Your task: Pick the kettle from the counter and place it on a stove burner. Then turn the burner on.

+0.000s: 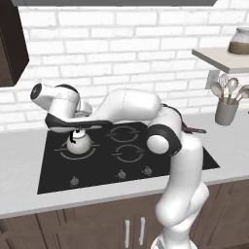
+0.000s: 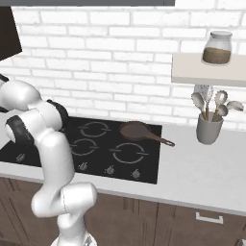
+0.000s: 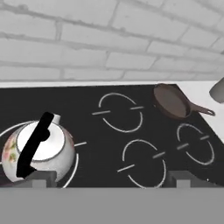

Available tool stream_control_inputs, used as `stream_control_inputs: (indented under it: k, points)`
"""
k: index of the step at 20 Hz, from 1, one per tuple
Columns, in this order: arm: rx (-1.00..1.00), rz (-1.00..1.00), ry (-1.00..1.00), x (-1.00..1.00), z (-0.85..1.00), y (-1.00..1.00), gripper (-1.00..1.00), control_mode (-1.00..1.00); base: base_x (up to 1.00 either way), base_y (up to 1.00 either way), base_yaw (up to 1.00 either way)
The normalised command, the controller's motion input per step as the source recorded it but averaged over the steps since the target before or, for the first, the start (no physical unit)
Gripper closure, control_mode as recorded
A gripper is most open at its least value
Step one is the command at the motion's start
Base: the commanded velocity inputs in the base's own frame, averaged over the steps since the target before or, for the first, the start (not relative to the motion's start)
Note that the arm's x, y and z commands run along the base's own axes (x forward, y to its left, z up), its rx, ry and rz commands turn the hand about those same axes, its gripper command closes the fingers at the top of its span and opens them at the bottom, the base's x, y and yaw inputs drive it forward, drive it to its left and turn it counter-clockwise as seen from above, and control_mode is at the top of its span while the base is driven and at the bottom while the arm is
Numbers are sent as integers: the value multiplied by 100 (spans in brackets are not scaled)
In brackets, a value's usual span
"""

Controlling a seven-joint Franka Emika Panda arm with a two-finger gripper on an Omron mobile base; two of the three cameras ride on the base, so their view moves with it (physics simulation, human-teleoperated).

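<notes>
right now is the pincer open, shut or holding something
pincer: open, holding nothing; the kettle sits free on the stove burner.

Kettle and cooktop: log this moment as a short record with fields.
kettle: upright on the cooktop, inside the largest ring marking, black handle arched over its lid
stove burner: large ring with tick lines, kettle sitting on it
gripper: open, fingertips apart, holding nothing, kettle off to one side of it
frying pan: on the far burner at the other end of the cooktop, handle pointing toward the counter
knobs: row along the cooktop's front edge, not touched
utensil holder: on the counter, beside the cooktop
</notes>
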Motion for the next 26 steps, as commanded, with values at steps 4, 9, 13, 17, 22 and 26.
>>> stream_control_inputs:
  k: [4, 9, 13, 17, 22, 26]
  points:
    - [11, 10, 34, -47, 21, -1, -100, -100, 0, 0, 0]
    - [8, 14, 51, -24, 0, 0, -100, -100, 0, 0, 0]
    - [6, 8, 51, -13, -8, 0, -100, -100, 0, 0, 0]
    - [16, 0, 15, -31, -22, 4, -100, -100, 0, 0, 0]
    - [16, 4, -12, -48, -37, 17, -100, -100, 0, 0, 0]
    - [21, 0, -14, -69, -63, 2, -100, -100, 0, 0, 0]
